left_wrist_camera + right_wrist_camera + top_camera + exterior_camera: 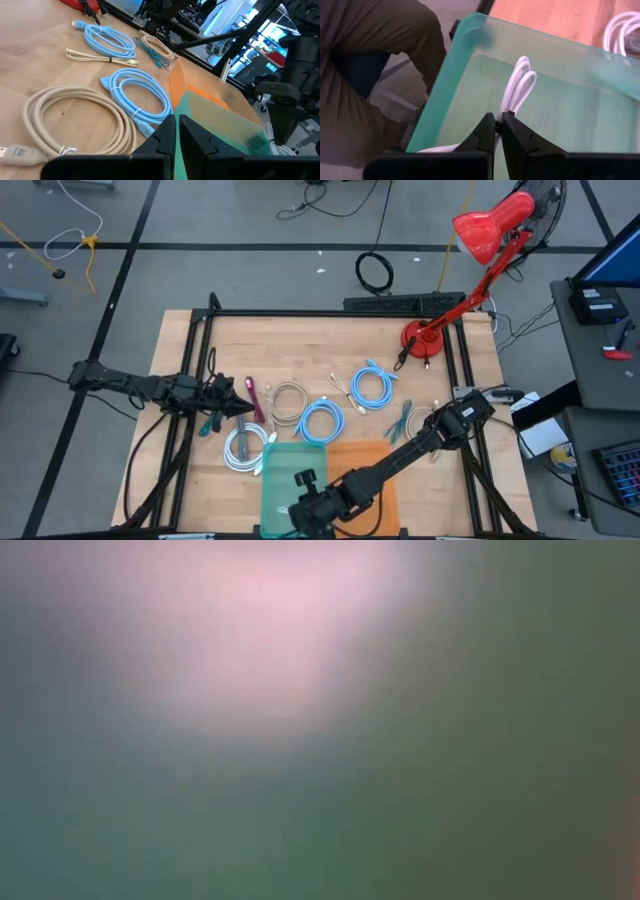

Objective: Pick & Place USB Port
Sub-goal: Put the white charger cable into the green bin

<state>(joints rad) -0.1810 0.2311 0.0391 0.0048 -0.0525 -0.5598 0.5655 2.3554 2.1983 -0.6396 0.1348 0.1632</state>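
A see-through green bin (290, 470) stands at the table's near edge, beside an orange bin (368, 460). My right gripper (498, 124) reaches slanting down into the green bin (470, 65) and is shut on a bundled white cable (520, 87); its plugs do not show. In the high view this gripper (296, 518) hangs over the bin's near end. My left gripper (177, 131) is shut on nothing, at the table's left side (240, 402), pointing across at the loose cables. The low view is a blur. My right gripper pinches the white cable's folded strands (506, 107) between its two fingers, just behind the looped end. The fingers slant down from the table's far right. The loops stick out past the fingertips inside the green bin, and one strand (440, 148) trails off sideways.
Loose coils lie on the wooden top: two light blue (322, 420) (372, 385), beige (287, 402), white (243, 448), a thin teal cable (400, 420). A red desk lamp (480, 250) stands at the far right. A person in dark clothing (370, 65) is beyond the near edge.
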